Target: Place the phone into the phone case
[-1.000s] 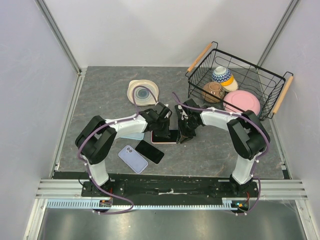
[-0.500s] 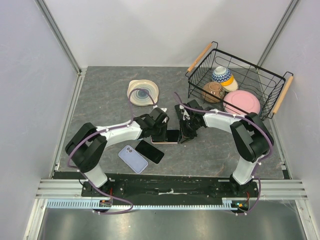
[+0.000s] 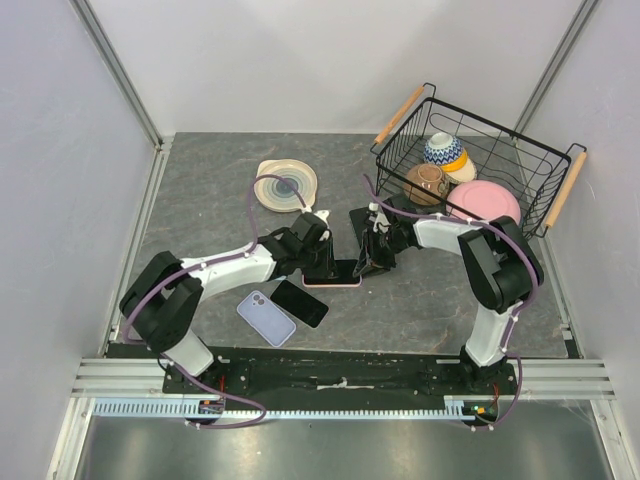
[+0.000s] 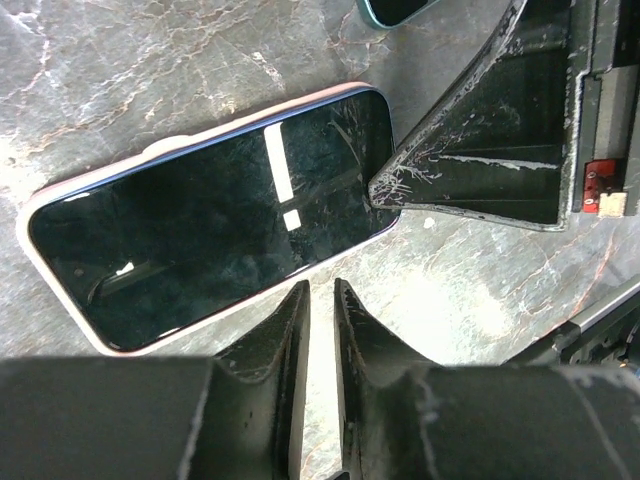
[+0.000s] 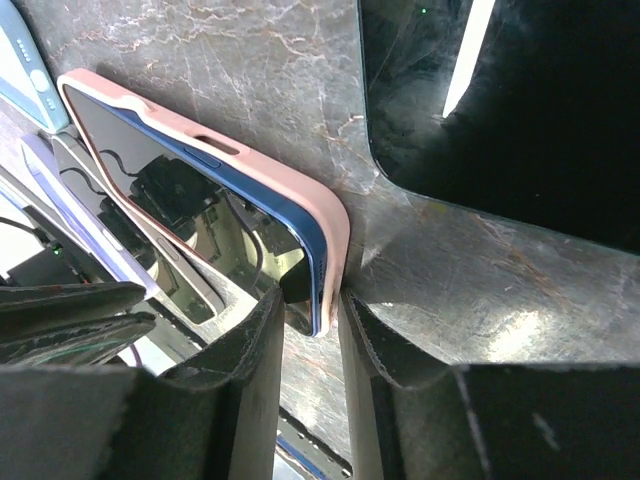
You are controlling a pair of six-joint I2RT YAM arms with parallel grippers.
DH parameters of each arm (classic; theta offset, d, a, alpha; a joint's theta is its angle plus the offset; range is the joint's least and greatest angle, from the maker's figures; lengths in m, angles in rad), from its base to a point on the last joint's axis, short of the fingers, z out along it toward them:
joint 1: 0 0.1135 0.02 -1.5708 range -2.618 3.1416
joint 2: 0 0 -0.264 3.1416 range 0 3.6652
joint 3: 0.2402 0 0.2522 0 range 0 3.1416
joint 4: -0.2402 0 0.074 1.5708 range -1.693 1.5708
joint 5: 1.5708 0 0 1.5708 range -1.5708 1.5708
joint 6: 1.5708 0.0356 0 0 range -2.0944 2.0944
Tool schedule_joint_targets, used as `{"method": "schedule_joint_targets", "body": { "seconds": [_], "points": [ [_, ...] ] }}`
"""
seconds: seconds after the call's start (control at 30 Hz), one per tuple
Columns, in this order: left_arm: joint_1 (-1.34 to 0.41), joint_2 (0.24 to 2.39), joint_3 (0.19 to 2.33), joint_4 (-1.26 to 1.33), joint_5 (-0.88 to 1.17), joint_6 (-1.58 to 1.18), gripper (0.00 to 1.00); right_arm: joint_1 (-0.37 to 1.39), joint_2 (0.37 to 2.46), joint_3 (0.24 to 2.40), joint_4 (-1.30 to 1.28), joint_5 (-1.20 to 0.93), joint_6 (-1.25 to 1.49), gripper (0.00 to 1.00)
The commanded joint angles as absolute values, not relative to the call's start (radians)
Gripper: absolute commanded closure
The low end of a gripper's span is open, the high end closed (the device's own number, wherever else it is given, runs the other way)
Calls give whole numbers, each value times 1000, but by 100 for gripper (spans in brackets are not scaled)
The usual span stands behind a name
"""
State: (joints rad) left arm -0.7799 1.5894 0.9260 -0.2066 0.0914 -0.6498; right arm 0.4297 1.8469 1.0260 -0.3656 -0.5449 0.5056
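The phone (image 4: 210,215), black screen up, lies on the table inside the pink phone case (image 5: 300,195), whose rim shows all round it. In the top view it sits mid-table (image 3: 340,272) between both grippers. My left gripper (image 4: 320,292) hovers just off the phone's long edge, its jaws a narrow slit apart with only table showing between them. My right gripper (image 5: 308,305) straddles the phone's end corner. One finger rests against the pink case and a gap shows on the screen side.
A black phone (image 3: 300,302) and a lilac case (image 3: 265,318) lie near the front left. A cream saucer (image 3: 285,185) sits behind the left arm. A wire basket (image 3: 500,117) with bowls fills the back right. A dark flat item (image 3: 358,216) lies behind the grippers.
The left gripper has parted from shut to a slit and has risen a little. The right jaws have widened slightly. The cased phone has stayed put.
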Motion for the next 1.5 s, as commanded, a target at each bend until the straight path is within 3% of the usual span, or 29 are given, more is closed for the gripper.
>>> {"method": "schedule_joint_targets", "body": {
  "seconds": [0.0, 0.2, 0.37, 0.53, 1.47],
  "points": [
    [-776, 1646, 954, -152, 117, -660, 82, 408, 1908, 1063, -238, -414, 502, 66],
    [-770, 1750, 999, -144, 139, -663, 98, 403, 1927, 1074, -235, -368, 486, 65],
    [-762, 1812, 1031, -143, 152, -672, 98, 394, 1919, 1077, -232, -348, 492, 63],
    [-755, 1841, 1046, -141, 160, -676, 98, 384, 1922, 1094, -222, -330, 499, 52],
    [-739, 1870, 1051, -189, 163, -681, 98, 359, 1882, 943, -227, -566, 379, 51]
  ]
}}
